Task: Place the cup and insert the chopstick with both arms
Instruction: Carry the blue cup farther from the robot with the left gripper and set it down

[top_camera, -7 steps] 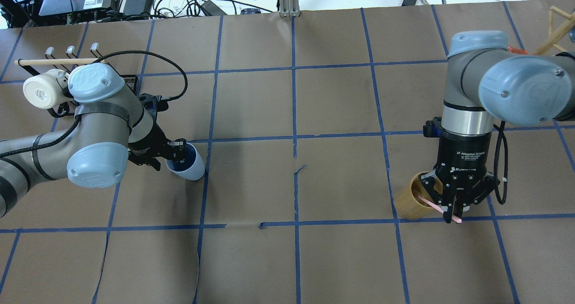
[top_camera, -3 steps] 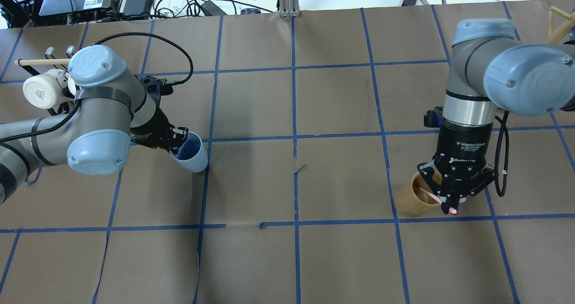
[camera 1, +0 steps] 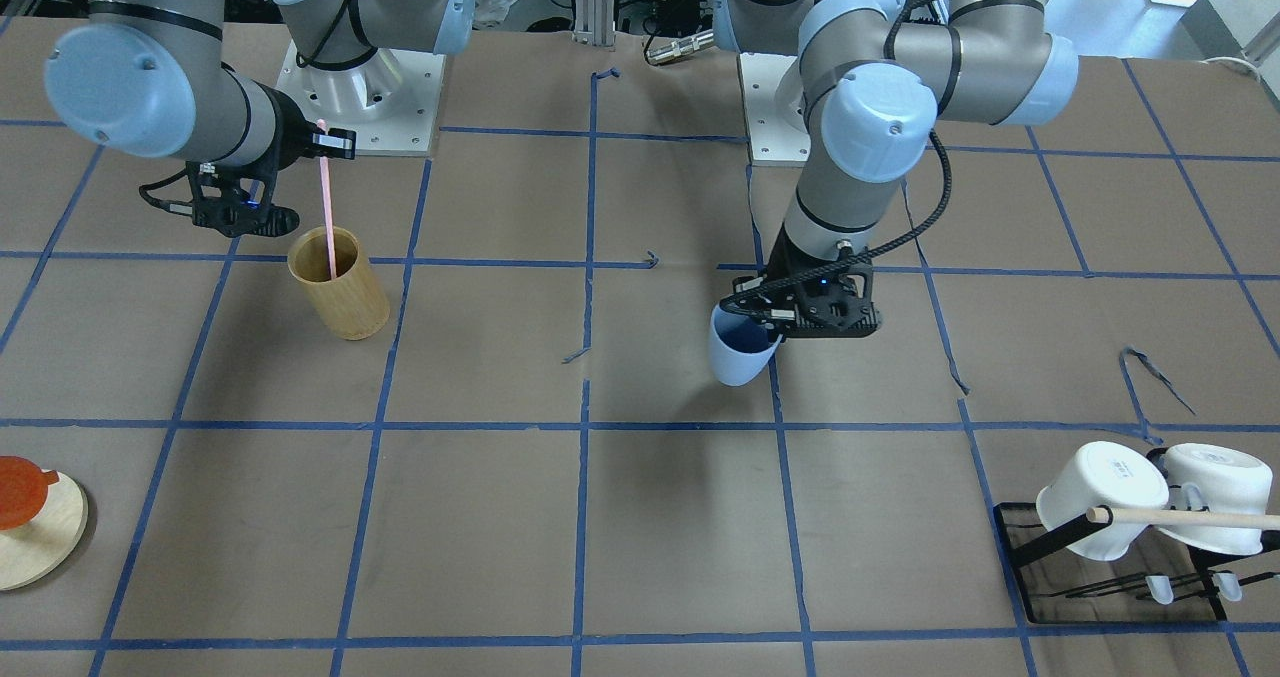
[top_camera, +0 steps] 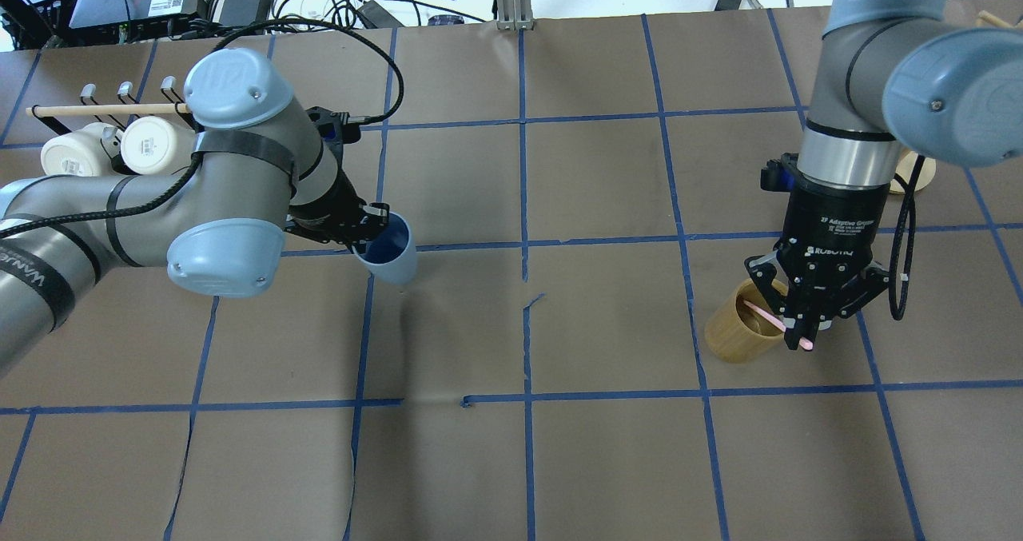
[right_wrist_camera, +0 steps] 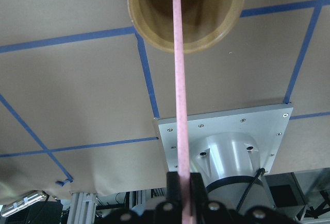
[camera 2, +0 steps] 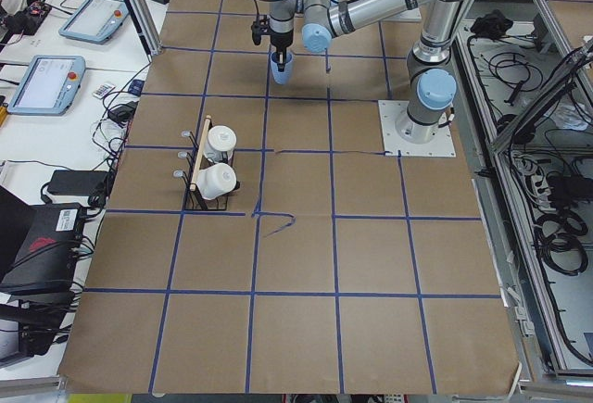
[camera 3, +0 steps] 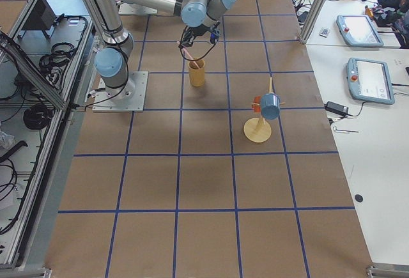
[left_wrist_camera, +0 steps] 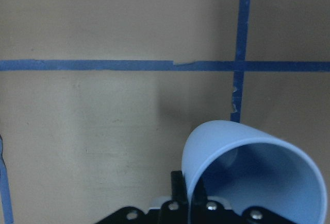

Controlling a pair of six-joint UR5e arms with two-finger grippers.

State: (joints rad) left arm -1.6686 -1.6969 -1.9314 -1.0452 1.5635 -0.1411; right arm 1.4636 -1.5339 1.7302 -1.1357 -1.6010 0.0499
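1. The left tool point(top_camera: 372, 233) pinches the rim of a blue cup point(top_camera: 392, 255). In the left wrist view the cup wall point(left_wrist_camera: 247, 167) sits between the two fingers, one inside the cup and one outside.
2. The blue cup is in the air above the counter point(top_camera: 607, 461), and the front view shows its shadow on the brown paper below it. The cup is tilted, with its mouth turned up and toward the tool.
3. In the overhead view the blue cup is in the left half of the counter, over a crossing of blue tape lines.
4. The right tool point(top_camera: 802, 337) is pressed together on the upper end of a pink chopstick point(top_camera: 759, 315).
5. The chopstick stands almost upright, only a little leaned. Its lower end is inside a wooden cup point(top_camera: 731, 337), and the right wrist view shows the pink stick point(right_wrist_camera: 179, 80) running down into the open mouth.
6. The wooden cup stands upright on the counter in the right half, well apart from the blue cup. The right tool hangs above its rim.
7. A black rack point(camera 1: 1030, 547) at the far left of the counter holds two white cups point(camera 1: 1100, 497) and a wooden rod.
8. A round wooden stand point(camera 1: 40, 537) is at the far right of the counter.
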